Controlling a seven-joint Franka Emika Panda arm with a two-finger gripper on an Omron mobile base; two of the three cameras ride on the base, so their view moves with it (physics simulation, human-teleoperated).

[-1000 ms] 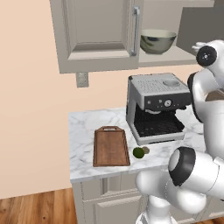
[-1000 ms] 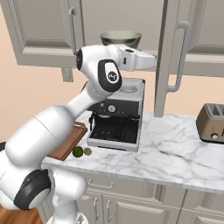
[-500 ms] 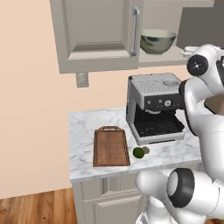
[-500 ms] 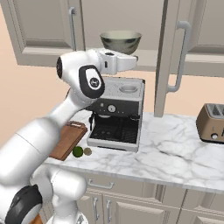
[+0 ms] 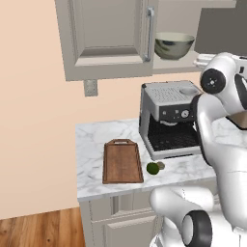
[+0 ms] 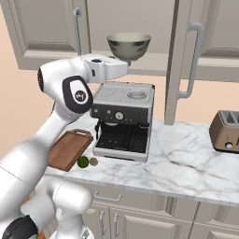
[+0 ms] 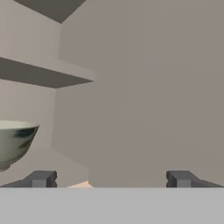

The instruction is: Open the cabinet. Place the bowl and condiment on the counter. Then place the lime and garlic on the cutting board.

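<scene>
- Arm swung further left since earlier; claw (image 7: 109, 179) at open cabinet (image 5: 108, 38) shelf, fingers spread wide, empty.
- One bowl (image 6: 129, 45) on the shelf, cut off at hand view's left edge.
- One lime (image 5: 153, 168), one garlic (image 5: 161, 165), touching, on table (image 6: 186, 158) beside one cutting board (image 5: 122, 161).
- Condiment: cannot make out.

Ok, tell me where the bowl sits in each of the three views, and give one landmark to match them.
Left base view: bowl upper right, on the open cabinet shelf above the coffee machine.
Right base view: bowl top centre, on the shelf above the coffee machine.
Hand view: bowl at the left edge, cut off.
Shared landmark: the coffee machine, in both base views.
</scene>
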